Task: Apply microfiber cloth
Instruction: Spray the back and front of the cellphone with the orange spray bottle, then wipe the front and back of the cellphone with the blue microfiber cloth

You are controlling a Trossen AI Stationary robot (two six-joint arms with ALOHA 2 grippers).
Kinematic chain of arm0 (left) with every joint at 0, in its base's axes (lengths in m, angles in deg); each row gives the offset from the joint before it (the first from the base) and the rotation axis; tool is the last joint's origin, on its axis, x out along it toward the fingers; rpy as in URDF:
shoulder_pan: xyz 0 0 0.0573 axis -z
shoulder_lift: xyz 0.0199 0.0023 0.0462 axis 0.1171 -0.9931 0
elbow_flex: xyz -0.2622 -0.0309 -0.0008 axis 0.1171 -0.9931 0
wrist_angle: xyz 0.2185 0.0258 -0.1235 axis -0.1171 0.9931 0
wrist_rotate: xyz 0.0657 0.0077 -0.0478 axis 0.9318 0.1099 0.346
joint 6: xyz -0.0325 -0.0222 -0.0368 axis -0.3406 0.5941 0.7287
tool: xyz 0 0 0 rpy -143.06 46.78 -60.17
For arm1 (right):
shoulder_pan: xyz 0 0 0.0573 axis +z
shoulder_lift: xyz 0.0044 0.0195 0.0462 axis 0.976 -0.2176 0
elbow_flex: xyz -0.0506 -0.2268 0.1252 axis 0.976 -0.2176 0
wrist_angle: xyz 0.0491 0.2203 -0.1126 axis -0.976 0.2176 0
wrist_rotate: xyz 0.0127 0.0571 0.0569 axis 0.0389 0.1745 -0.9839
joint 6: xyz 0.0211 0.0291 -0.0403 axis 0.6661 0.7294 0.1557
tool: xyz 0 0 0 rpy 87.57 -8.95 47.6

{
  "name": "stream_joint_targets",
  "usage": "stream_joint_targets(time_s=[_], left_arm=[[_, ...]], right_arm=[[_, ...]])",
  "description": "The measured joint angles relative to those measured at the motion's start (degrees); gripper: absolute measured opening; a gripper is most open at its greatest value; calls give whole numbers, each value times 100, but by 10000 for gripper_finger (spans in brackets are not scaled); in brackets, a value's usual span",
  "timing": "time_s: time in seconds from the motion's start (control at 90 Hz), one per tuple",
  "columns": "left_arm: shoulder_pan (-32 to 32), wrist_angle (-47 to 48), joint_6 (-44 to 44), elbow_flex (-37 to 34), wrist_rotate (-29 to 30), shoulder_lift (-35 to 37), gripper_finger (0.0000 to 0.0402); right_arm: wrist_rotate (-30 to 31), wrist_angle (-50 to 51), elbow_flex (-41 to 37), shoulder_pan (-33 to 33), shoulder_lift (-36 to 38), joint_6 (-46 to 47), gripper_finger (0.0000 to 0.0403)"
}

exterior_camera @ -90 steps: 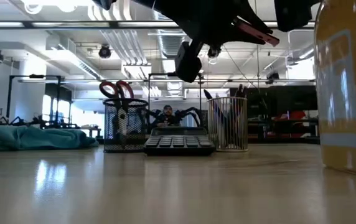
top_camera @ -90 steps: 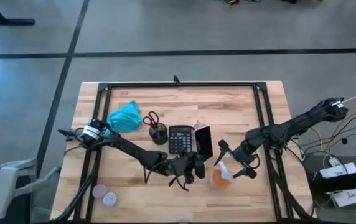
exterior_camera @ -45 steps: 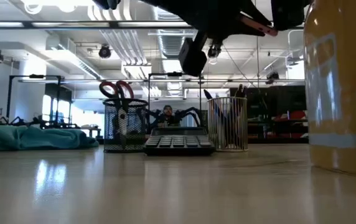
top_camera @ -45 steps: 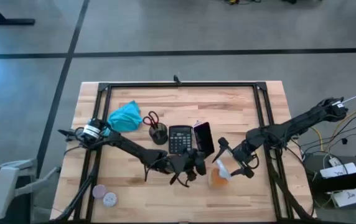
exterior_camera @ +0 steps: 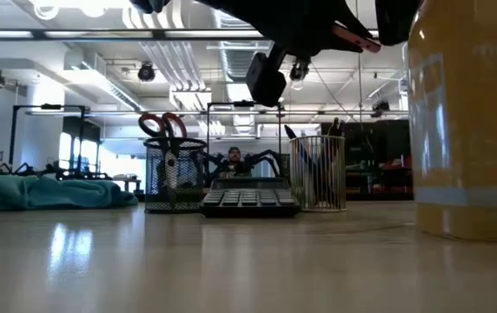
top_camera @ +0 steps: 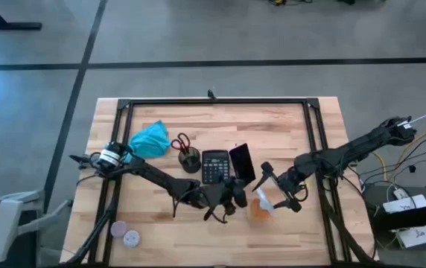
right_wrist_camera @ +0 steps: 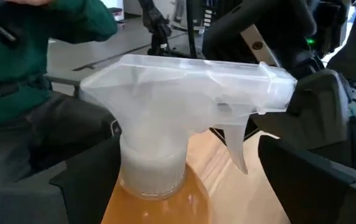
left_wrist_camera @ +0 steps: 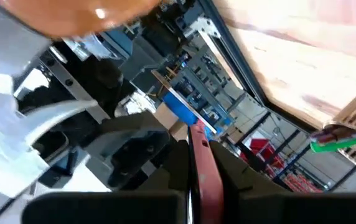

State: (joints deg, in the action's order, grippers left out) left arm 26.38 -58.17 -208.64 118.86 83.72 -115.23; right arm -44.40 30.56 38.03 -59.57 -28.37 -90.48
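In the last second my right fingers [top_camera: 275, 195], open around the spray bottle [top_camera: 264, 206], nudged it toward my left fingers [top_camera: 231, 199], which pinch a phone [top_camera: 242, 163], while the cloth [top_camera: 150, 139] sits untouched, well apart from both.

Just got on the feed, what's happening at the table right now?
The right gripper has the orange spray bottle between its fingers near the table's front. The left gripper holds a dark phone beside the calculator. The microfiber cloth lies untouched at the far left, by the scissors cup.
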Motion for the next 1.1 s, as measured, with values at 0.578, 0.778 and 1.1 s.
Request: stream_joint_targets(time_s=[0.578,0.778,1.1], left_arm=[[1,1,25,0,157,0,12],[1,-411,-71,-2,437,115,12],[-21,-624,10,-31,496,264,12]], right_arm=[[0,20,0,0,0,114,176],[54,30,-2,-1,0,141,109],[20,47,57,-1,0,263,138]])
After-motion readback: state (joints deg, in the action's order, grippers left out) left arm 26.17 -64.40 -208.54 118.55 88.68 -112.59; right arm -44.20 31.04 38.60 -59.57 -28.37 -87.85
